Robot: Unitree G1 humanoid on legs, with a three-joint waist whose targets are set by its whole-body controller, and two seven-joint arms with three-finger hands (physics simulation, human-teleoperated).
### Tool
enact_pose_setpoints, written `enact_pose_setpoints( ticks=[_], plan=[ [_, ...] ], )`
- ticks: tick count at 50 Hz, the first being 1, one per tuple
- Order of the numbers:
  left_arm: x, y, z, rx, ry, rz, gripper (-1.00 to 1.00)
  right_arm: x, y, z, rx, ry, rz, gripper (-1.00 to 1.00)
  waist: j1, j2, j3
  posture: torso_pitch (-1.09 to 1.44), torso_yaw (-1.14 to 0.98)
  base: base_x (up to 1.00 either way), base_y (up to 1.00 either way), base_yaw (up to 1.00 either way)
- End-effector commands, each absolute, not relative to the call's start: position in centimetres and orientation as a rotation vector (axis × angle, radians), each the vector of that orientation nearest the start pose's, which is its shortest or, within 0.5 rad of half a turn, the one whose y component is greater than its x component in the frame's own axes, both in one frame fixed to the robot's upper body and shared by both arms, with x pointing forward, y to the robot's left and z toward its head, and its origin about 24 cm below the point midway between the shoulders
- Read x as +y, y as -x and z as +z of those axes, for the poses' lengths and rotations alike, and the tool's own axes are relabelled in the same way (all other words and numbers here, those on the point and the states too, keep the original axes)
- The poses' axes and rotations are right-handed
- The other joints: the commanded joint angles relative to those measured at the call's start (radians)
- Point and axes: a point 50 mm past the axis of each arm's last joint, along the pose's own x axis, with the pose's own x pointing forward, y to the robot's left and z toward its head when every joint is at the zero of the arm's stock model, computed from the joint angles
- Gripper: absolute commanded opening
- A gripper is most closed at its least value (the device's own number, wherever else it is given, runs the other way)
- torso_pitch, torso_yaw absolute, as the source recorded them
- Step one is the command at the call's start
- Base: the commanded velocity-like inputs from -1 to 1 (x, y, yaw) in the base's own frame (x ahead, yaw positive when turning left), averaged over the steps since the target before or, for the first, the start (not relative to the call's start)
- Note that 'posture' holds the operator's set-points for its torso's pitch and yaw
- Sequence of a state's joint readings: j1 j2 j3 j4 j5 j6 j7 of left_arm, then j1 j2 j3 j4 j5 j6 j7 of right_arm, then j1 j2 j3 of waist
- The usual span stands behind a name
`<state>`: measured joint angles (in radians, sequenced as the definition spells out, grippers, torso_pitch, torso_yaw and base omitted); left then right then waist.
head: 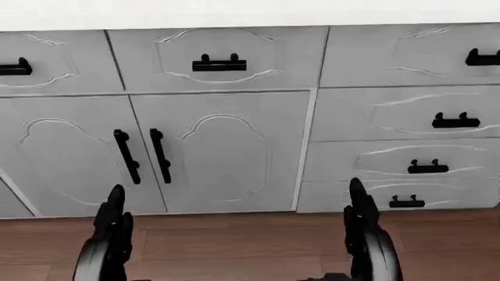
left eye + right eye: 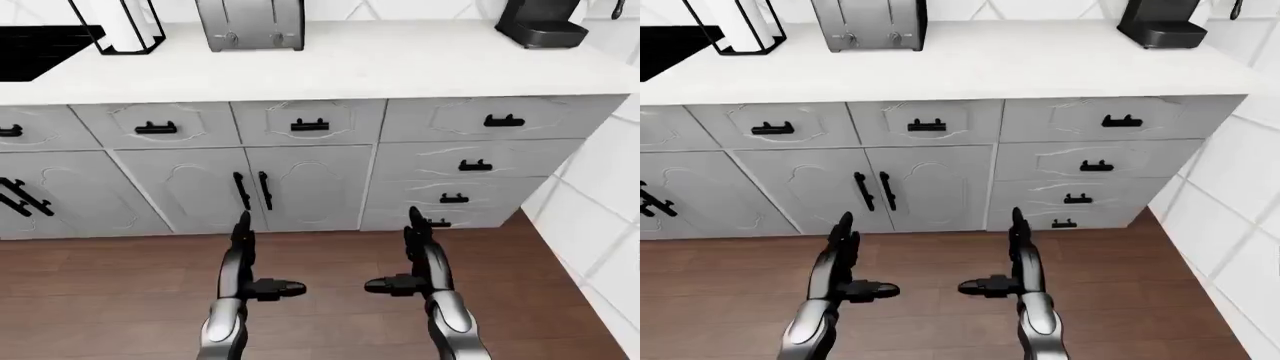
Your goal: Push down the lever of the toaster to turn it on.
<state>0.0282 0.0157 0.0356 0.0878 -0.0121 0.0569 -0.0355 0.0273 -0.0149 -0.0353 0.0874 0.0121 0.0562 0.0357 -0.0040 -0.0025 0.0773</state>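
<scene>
The brushed-steel, 2-slot toaster (image 2: 250, 25) stands at the top of the left-eye view, left of centre, on the white countertop (image 2: 400, 64) and close to the wall. Only its lower body shows; 2 small round knobs sit low on its face, and the lever itself cannot be made out at this size.

Both hands hang low in the frame, well apart from the toaster, over the brown wood-plank floor (image 2: 120, 292). The robot's left hand (image 2: 243, 259) and right hand (image 2: 420, 259) each point 1 black finger upward and another sideways toward the other hand, fingers spread and holding nothing.

The main risk, as a judgement, is reach: the toaster sits deep on the counter, so the robot likely has to step closer and lean, and its legs or waist could meet the grey cabinet doors (image 2: 250, 187) with their black bar handles. A hand raised blind could strike the counter's edge. A push landing on a knob or the toaster's top instead of the lever would do nothing, or slide the toaster toward the wall.

Beside the toaster, at upper left, a white paper roll in a black wire holder (image 2: 122, 26) stands near enough to be knocked by the left arm. A black coffee machine (image 2: 540, 22) sits at upper right, well clear, and a black stovetop (image 2: 40, 49) fills the far upper left.
</scene>
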Motion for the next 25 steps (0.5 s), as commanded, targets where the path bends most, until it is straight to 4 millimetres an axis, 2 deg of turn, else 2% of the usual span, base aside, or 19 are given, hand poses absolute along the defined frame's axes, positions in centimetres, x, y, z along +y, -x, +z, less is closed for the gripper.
enact_pose_setpoints(
  ticks=[1,2,3,5,7,8,16,19,20,21,25],
  plan=[
    [15.8,-25.0,4.9,0.002,0.007,0.005,1.0,-15.9,-25.3,4.1,-0.003,-0.003,0.005,1.0,-0.002,-0.008,-0.001,0.0,0.0,0.0,0.0,0.0],
    [15.8,-25.0,5.0,0.001,0.007,0.005,1.0,-15.9,-25.2,4.2,-0.006,-0.003,0.001,1.0,0.002,-0.007,-0.038,0.0,0.0,0.0,0.0,0.0],
    [15.8,-25.0,4.9,0.006,0.009,0.005,1.0,-16.0,-25.2,4.3,-0.01,-0.018,-0.005,1.0,0.007,0.0,-0.062,0.0,0.0,0.0,0.0,0.0],
    [15.7,-24.7,5.3,0.007,0.014,0.003,1.0,-16.0,-25.2,4.3,-0.01,-0.016,-0.006,1.0,0.005,-0.008,-0.018,0.0,0.0,0.0,0.0,0.0],
    [15.7,-24.8,5.1,0.007,0.015,0.002,1.0,-16.0,-25.1,4.3,-0.01,-0.013,-0.007,1.0,0.007,-0.008,-0.068,0.0,0.0,0.0,0.0,0.0],
    [15.7,-24.9,5.0,0.007,0.016,0.0,1.0,-16.0,-25.1,4.4,-0.01,-0.013,-0.008,1.0,0.008,-0.008,-0.073,0.0,0.0,0.0,0.0,0.0],
    [15.7,-24.7,5.2,0.01,0.024,0.005,1.0,-16.2,-24.7,4.7,-0.011,0.001,-0.018,1.0,0.009,-0.005,-0.081,0.0,0.0,0.0,0.0,0.0],
    [15.8,-24.1,6.7,0.017,0.033,0.024,1.0,-16.4,-24.5,5.6,-0.009,0.011,-0.039,1.0,0.007,-0.004,-0.086,0.0,0.0,0.0,0.0,0.0],
    [15.7,-24.0,8.1,0.011,0.04,0.029,1.0,-16.5,-24.5,6.0,-0.005,0.029,-0.041,1.0,0.007,-0.005,-0.087,0.0,0.0,0.0,0.0,0.0],
    [15.6,-24.0,8.5,0.008,0.041,0.028,1.0,-16.5,-24.5,6.2,-0.005,0.031,-0.04,1.0,0.007,-0.005,-0.088,0.0,0.0,0.0,0.0,0.0],
    [15.8,-24.9,10.7,-0.01,0.043,0.03,1.0,-16.8,-25.2,8.5,-0.012,0.056,-0.054,1.0,0.009,-0.006,-0.088,0.0,0.0,0.0,0.0,0.0]
  ],
)
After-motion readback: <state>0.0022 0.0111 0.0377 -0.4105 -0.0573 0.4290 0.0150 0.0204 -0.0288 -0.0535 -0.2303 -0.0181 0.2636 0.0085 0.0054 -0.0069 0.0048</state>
